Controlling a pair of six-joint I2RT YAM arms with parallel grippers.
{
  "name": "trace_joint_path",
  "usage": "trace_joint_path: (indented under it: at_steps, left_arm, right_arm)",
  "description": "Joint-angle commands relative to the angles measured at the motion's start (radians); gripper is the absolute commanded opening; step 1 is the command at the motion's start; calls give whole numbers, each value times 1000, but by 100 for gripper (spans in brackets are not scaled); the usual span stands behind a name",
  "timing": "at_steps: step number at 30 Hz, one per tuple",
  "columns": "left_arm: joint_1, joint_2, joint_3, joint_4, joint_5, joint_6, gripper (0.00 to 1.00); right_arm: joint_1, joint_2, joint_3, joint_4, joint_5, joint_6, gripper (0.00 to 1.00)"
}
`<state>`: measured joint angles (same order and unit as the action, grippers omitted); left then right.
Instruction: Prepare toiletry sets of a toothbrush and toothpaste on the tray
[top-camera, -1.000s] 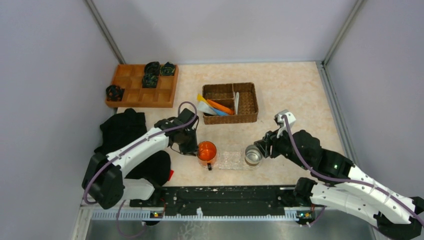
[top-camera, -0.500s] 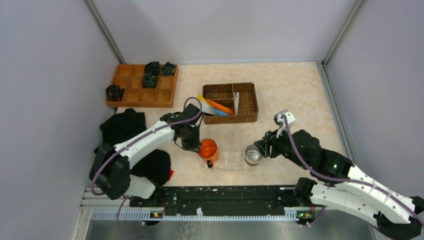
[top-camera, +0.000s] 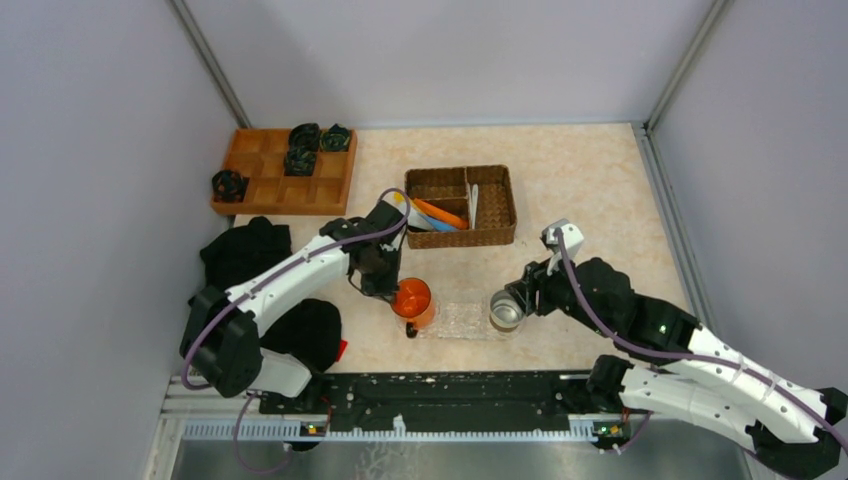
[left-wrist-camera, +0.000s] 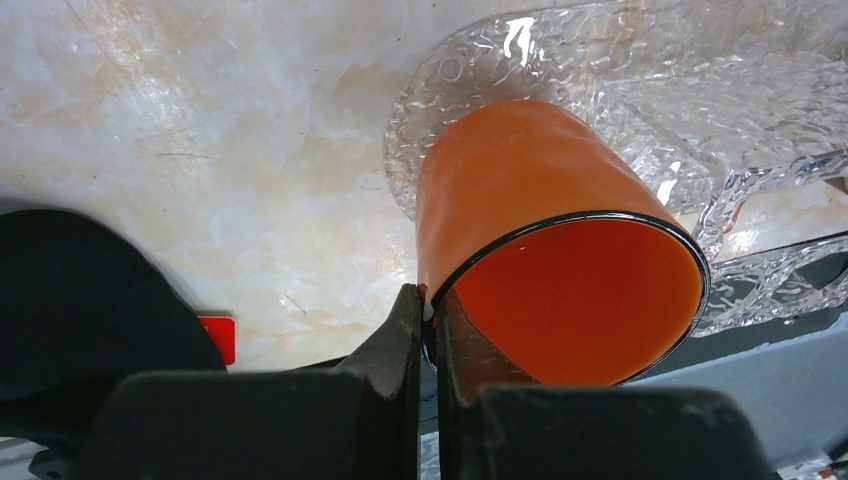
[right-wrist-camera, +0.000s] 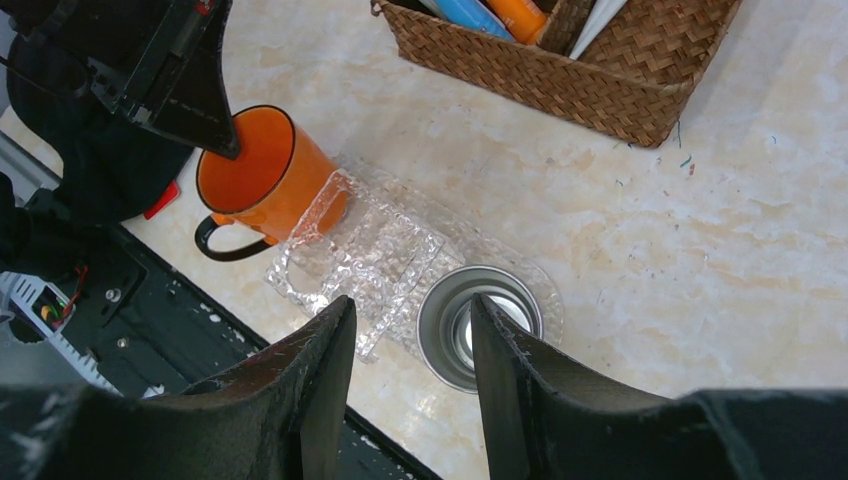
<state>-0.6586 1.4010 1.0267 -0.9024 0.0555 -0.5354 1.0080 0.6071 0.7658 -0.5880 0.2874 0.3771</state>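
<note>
The left claw (left-wrist-camera: 428, 312) is clamped on the rim of the orange mug (left-wrist-camera: 520, 200) at the left end of the clear tray (right-wrist-camera: 385, 260). The right claw (right-wrist-camera: 412, 320) stands apart above the steel cup (right-wrist-camera: 448, 338). The toiletry tubes (top-camera: 437, 214) lie in the wicker basket (top-camera: 497, 212).

The flat rectangular tray of clear, bumpy plastic (top-camera: 462, 320) lies at the near centre, with an orange mug (top-camera: 413, 299) on its left end and a steel cup (top-camera: 506, 311) on its right. Farther back, the brown wicker basket (top-camera: 460, 238) holds a slim white toothbrush (top-camera: 474, 204) in its right compartment. A wedge-shaped orange tube (top-camera: 442, 213) and a blue tube (top-camera: 438, 225) lie in its left.
</note>
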Motion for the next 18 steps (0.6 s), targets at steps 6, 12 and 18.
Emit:
trace_joint_path:
  at_steps: [6,12,18]
  left_arm:
    - [-30,25,35,-25,27,52,3]
    - [-45,49,36,-25,11,53,4]
    - [-50,62,44,-14,-3,45,4]
  right_arm:
    - [6,11,18,27,11,-4,46]
    - [6,9,19,22,11,-2,46]
    - [6,8,17,22,13,0,46]
